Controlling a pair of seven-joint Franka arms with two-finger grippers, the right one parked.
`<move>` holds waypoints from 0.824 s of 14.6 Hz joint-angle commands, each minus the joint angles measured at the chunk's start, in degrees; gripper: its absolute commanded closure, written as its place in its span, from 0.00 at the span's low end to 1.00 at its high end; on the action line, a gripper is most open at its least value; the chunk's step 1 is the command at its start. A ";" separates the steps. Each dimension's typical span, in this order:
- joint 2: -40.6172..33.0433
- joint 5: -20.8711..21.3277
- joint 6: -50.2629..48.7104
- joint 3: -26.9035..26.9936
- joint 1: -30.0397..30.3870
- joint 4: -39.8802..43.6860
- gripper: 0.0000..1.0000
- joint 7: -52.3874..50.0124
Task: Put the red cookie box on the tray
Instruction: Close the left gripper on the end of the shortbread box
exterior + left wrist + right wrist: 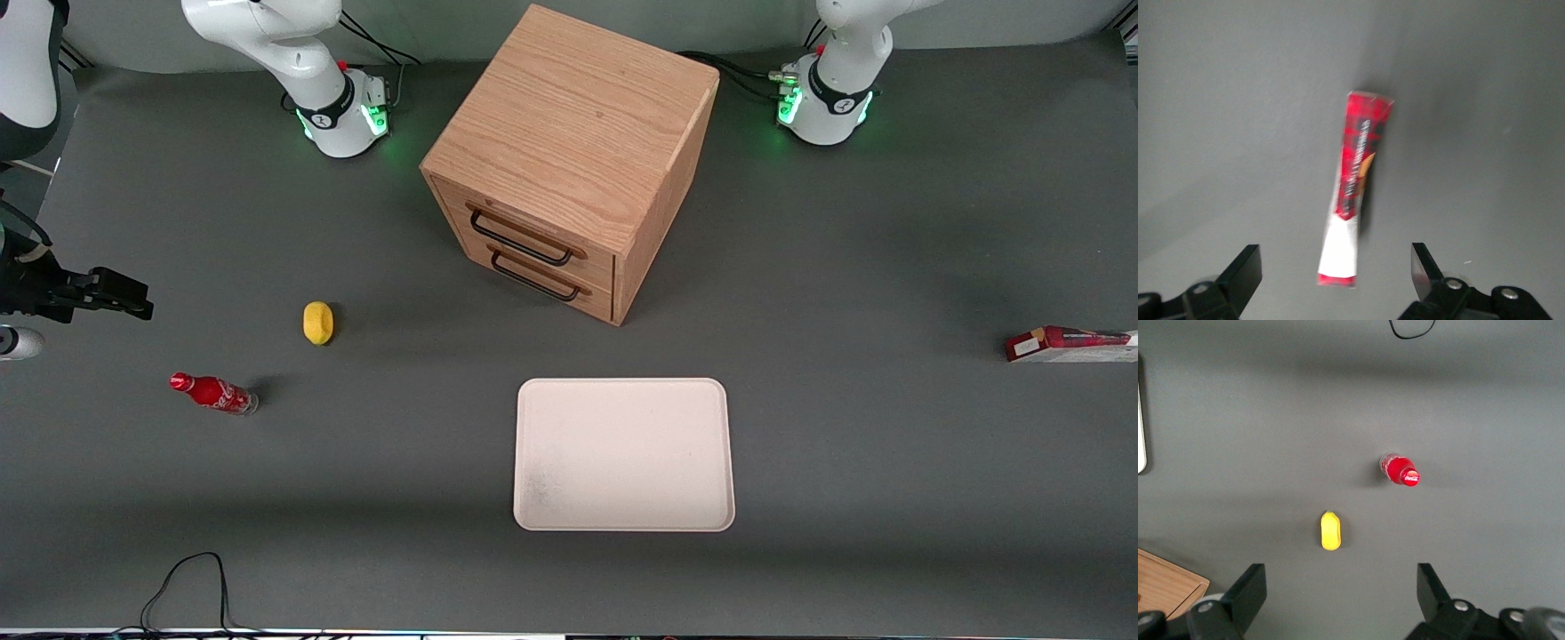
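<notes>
Below the wide-open, empty gripper point(1335, 277) stands the box point(1353, 193) on its thin edge, at the working arm's table end, well apart from the tray point(622, 391). A skewed pinch could topple it.

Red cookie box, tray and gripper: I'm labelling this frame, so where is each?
red cookie box point(1353, 175): left wrist view, middle of its thin upturned edge.
tray point(622, 388): front view, rim nearest the drawers.
gripper point(1337, 273): left wrist view, midway between its open fingertips, above the box.
</notes>
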 commanded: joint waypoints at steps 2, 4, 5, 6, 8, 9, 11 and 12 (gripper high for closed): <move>4.20 -1.26 1.53 -0.43 1.21 2.05 0.01 4.56; 6.13 -3.01 1.79 -0.52 1.21 2.05 0.01 5.52; 7.36 -3.46 1.97 -0.52 1.30 2.05 0.01 5.79; 8.50 -3.55 2.67 -0.52 1.39 2.05 0.01 5.97; 10.26 -3.81 3.02 -0.52 2.27 2.05 0.01 7.72; 11.14 -4.51 3.03 -0.52 2.27 2.05 0.01 7.81; 12.46 -5.65 3.03 -0.52 2.79 1.96 0.03 7.90; 12.73 -6.01 3.11 -0.52 2.97 1.96 0.08 7.81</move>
